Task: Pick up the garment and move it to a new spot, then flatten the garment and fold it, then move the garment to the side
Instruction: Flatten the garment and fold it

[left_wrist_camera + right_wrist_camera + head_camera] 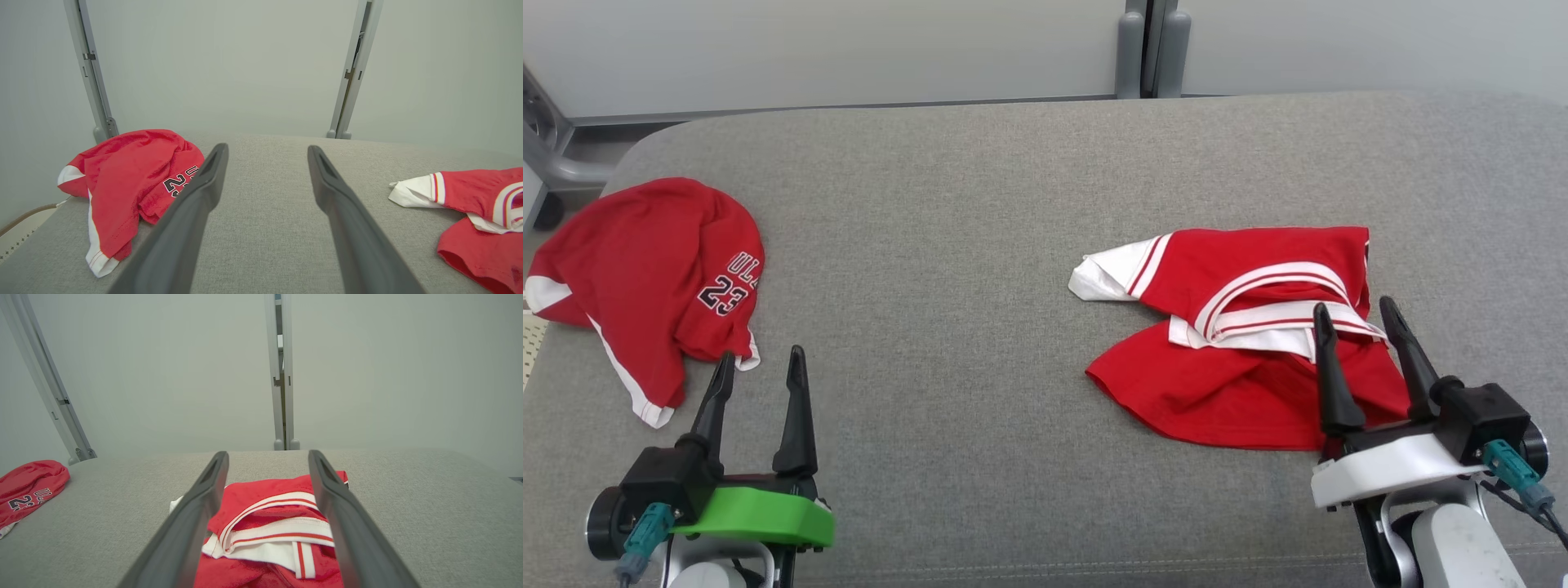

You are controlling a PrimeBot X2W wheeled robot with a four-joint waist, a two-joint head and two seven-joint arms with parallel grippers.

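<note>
Framing garment (265,506): right tool (267,453), fingers (192,522) spread.

The desk (980,245) wears coarse grey woven cloth, matt all over. On the desk, the garment (1241,384) is matt red knit with white cloth trim. Also on it, a second jersey (645,269), same matt red cloth. Over the desk, left gripper (760,353) and right gripper (1354,305): dull dark plastic fingers.

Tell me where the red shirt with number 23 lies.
In the head view the shirt lies crumpled at the left edge of the grey cushion, beyond the left gripper, far from the striped garment.
</note>
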